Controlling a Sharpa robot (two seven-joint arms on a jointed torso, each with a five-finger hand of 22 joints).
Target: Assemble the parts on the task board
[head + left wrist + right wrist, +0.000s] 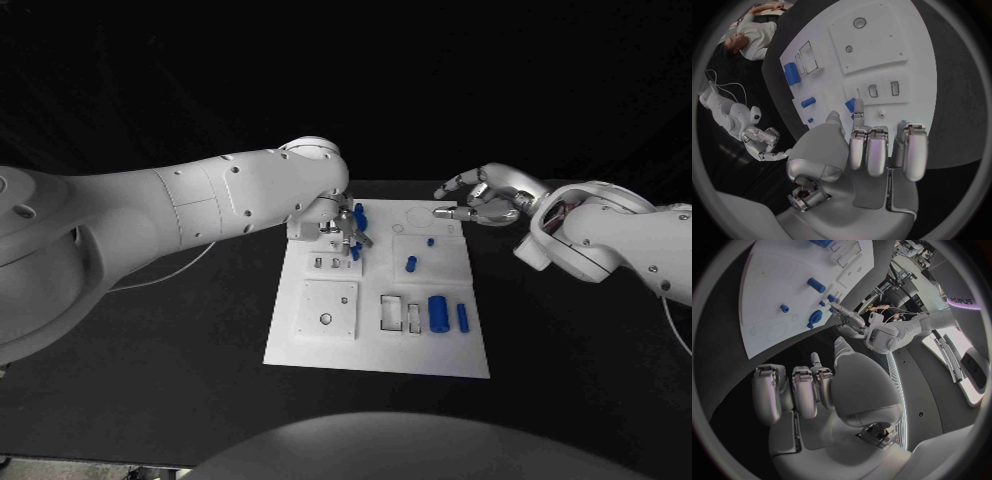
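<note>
Task board point(378, 345) sits mid-frame in the head view, on the black table point(173, 400). Progress is judged early to middle: most parts are still loose or unplaced.

Left hand point(335, 225) is seen at the upper left of the board. A small blue part point(359, 214) appears to be between its parted fingertips; in the left wrist view a blue piece point(851, 104) is seen right at the fingertips point(858, 107), just left of the two small slot cut-outs point(882, 90). Whether it is truly gripped or only touched cannot be told for certain; a grip is judged unlikely as yet.

Right hand point(488, 198) is held off the board's upper right corner, fingers curled in with nothing in them.

Left to do, as judged:
- short blue peg point(411, 264) lies loose mid-board
- small blue knob point(431, 241) stands near the upper right
- large blue cylinder point(437, 308) and slim blue bar point(463, 317) lie beside the rectangular recesses point(392, 312) at lower right, which are seen unfilled
- square plate with two holes point(329, 307) at lower left is seen with nothing inserted

No part can be confirmed fully seated.
</note>
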